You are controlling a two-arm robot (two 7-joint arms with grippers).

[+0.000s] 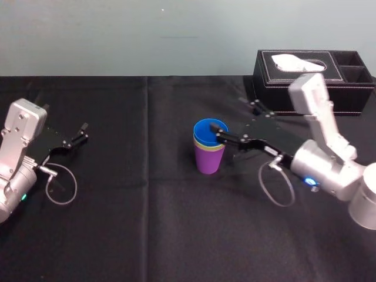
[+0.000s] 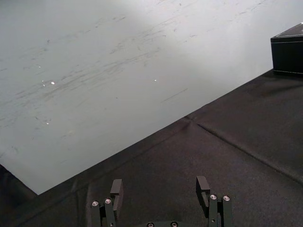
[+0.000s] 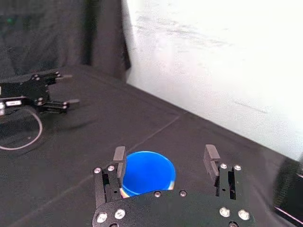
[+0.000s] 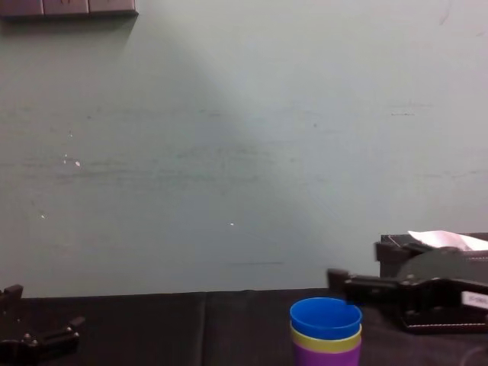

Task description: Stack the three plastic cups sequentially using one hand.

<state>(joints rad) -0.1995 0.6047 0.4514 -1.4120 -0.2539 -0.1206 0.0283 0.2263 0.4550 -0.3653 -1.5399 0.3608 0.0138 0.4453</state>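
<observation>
Seemingly complete, we log: blue cup (image 1: 210,128) in yellow-green cup (image 1: 207,144) in purple cup (image 1: 208,161); right pincer (image 3: 165,156) spread alongside; left pincer (image 2: 159,185) parked, spread.

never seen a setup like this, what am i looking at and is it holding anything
This is a two-armed robot; each arm ends in a gripper with two fingers. One picture looks down from its head, one across from its chest, one from each wrist. On the black table stand three nested cups: purple cup lowest, yellow-green cup in it, blue cup on top, a black tissue box behind. The right gripper is just beside the blue cup with open fingers, not clamping it. The left gripper is open, far left, holding nothing.
</observation>
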